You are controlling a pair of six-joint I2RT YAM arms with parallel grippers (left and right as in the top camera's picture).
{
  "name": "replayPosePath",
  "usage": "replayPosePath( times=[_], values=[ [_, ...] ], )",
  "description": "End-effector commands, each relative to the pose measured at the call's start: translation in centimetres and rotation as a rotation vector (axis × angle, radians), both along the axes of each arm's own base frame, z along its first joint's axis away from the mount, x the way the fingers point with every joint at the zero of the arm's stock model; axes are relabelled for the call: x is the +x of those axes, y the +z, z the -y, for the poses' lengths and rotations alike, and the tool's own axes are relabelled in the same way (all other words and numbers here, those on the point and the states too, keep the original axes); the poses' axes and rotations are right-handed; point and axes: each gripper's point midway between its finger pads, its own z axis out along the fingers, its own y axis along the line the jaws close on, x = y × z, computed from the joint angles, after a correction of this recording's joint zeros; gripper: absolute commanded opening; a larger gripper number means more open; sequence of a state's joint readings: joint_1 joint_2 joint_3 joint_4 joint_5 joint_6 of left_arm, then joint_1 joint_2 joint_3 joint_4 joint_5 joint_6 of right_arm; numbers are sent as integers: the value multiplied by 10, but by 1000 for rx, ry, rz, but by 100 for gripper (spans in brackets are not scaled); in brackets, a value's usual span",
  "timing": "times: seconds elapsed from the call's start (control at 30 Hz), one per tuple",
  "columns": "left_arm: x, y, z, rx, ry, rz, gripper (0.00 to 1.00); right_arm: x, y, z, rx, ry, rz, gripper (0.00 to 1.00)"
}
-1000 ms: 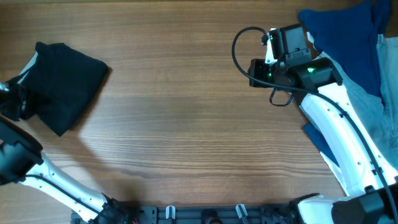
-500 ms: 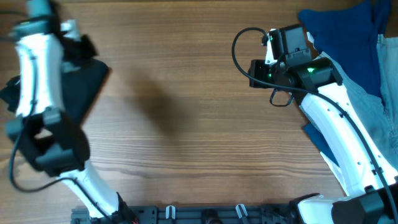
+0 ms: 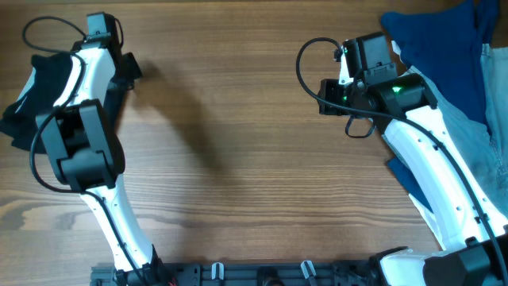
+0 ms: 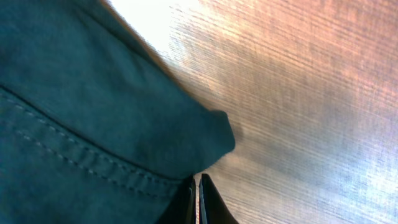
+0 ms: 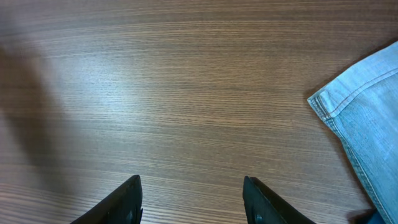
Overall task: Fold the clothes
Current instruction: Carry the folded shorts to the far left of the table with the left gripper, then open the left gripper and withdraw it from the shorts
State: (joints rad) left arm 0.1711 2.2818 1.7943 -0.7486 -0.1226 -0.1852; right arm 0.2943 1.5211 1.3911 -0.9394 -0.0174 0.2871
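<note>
The shorts (image 3: 20,111) lie at the far left of the table (image 3: 238,167), a dark, rumpled heap partly hidden under the left arm (image 3: 83,151). That arm rises from the near edge and bends over them toward the far side. A thin black cable (image 3: 48,25) loops above its wrist. From the wrist camera, the cloth fills the left of the picture, with a stitched hem running across it and one blunt corner poking out over the bare wood. The left gripper (image 4: 196,190) sits right at that hem, its jaws clenched with only a sliver of light between them. The tips meet the edge of the fabric, but I can't tell whether any of it is pinched there. Over on the right, the right arm (image 3: 432,159) reaches from the near corner toward the far side, a green light glowing on its wrist and a black cable (image 3: 305,63) curling off to its left. The right gripper (image 5: 191,182) hangs over bare wood with its jaws spread wide and nothing between them. A corner of denim (image 5: 364,112) shows at the right of that wrist view, well apart from the fingers. From overhead, the denim runs down the right edge of the table. A blue cloth (image 3: 432,36) is bunched in the far right corner, just beyond the right wrist, and another strip of blue peeks out beside the arm nearer to me. The middle of the table carries a soft shadow just right of the left arm.
</note>
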Motion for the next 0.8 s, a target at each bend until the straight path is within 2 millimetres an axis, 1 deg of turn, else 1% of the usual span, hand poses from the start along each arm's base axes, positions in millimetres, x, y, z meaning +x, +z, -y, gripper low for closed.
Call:
replayPosePath(
  times=[0.0,0.07,0.1,0.13,0.17,0.2,0.23,0.27,0.3,0.33,0.37,0.4,0.43,0.47,0.53,0.57,0.6,0.63,0.67,0.7,0.73,0.77],
  values=[
    [11,-2,-11,17,48,47,4,1,-1,3,-14,-12,-1,53],
    [12,1,-9,14,43,52,4,2,-1,3,-14,-12,-1,53],
    [11,4,-3,5,31,44,14,2,0,3,-6,-24,0,53],
    [11,8,4,-15,7,45,19,3,0,2,5,-44,2,60],
    [14,14,20,-61,-46,59,34,9,3,0,36,-82,21,66],
    [17,22,41,-110,-109,78,49,17,8,-5,62,-76,53,73],
    [18,28,54,-126,-135,86,54,26,14,-12,85,-36,98,77],
    [17,34,76,-123,-198,81,59,40,23,-21,93,34,171,84],
    [12,36,103,-112,-291,52,64,50,26,-24,78,72,219,88],
    [2,34,126,-110,-359,9,78,58,28,-27,62,106,255,92],
    [-18,29,150,-108,-410,-71,100,66,28,-28,43,137,283,100],
    [-39,25,167,-130,-424,-154,100,67,28,-26,47,126,285,100],
    [-65,24,173,-150,-379,-251,100,66,28,-23,45,121,277,100],
    [-87,24,176,-158,-350,-335,100,60,26,-19,43,114,254,100],
    [-121,30,177,-159,-350,-466,100,49,20,-10,71,34,182,100],
    [-136,35,176,-160,-346,-520,100,43,17,-5,82,-4,149,100],
    [-149,43,174,-161,-338,-563,100,33,11,2,90,-53,94,100],
    [-156,53,173,-161,-329,-572,100,25,9,6,85,-62,66,100],
    [-157,64,172,-161,-328,-553,100,17,8,9,83,-75,38,100],
    [-159,80,173,-161,-329,-518,100,8,9,11,81,-83,16,100],
    [-160,90,173,-160,-332,-490,100,1,12,12,89,-101,7,100],
    [-162,105,175,-158,-340,-443,100,-4,16,14,96,-107,16,100]
  ],
)
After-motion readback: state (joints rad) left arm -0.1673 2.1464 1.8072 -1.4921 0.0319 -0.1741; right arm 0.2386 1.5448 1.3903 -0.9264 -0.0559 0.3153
